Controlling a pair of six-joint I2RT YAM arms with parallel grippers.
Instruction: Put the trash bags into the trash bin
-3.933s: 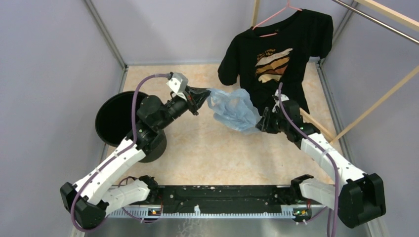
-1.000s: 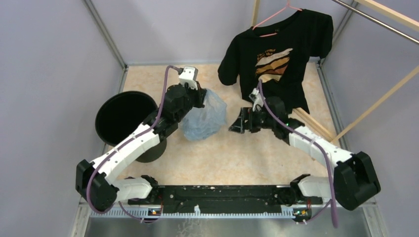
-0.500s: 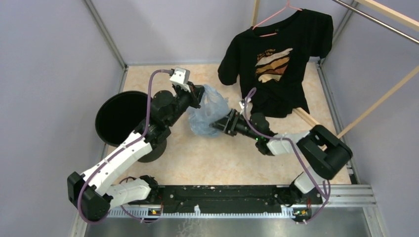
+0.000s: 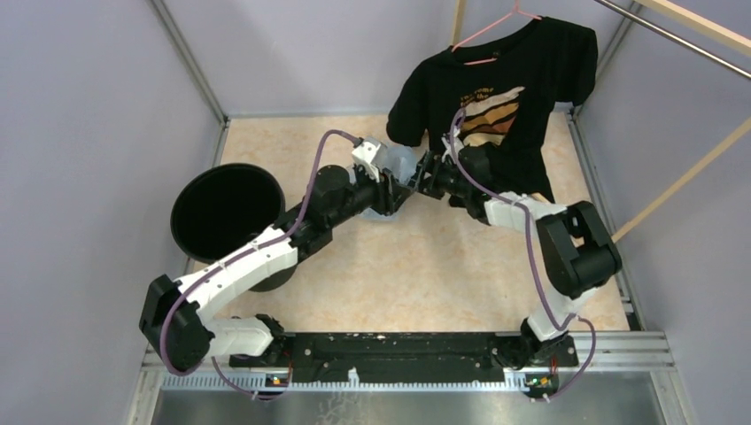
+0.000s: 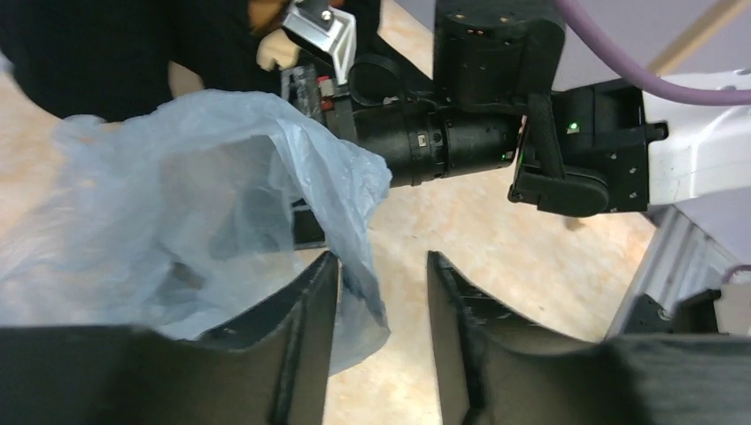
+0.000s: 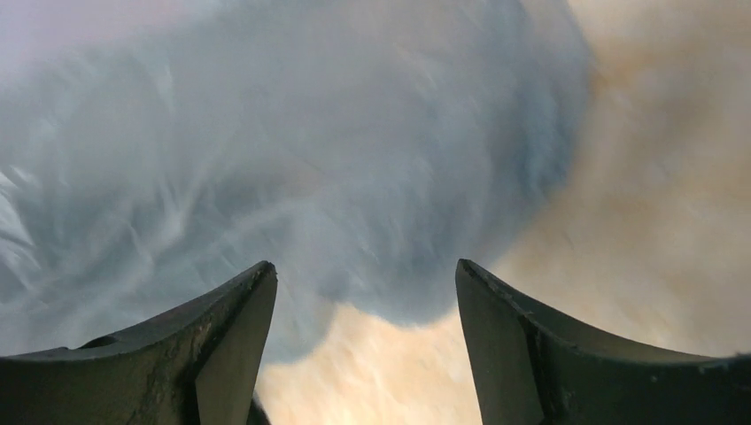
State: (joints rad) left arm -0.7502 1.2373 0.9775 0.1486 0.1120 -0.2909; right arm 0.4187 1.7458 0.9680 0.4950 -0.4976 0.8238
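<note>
The trash bag (image 4: 401, 163), thin pale-blue film, is bunched at mid-table between my two grippers and mostly hidden by them from above. My left gripper (image 4: 392, 191) stands open. In the left wrist view the bag (image 5: 177, 221) drapes over the left finger (image 5: 301, 336), with a flap hanging into the gap of the gripper (image 5: 381, 266). My right gripper (image 4: 418, 181) faces it from the right and is open too. In its wrist view the blurred bag (image 6: 310, 150) fills the space just past the open gripper (image 6: 365, 274). The round black trash bin (image 4: 226, 212) stands at the left, beside the left arm.
A black printed T-shirt (image 4: 496, 97) hangs on a pink hanger at the back right, just behind the right gripper. Wooden rack poles (image 4: 682, 181) slant along the right side. Grey walls close in the marbled tabletop (image 4: 425, 266).
The left gripper, shut on the bag before, has opened. The right gripper has moved toward the back and met the left one near the T-shirt, with the bag now bunched small between them.
</note>
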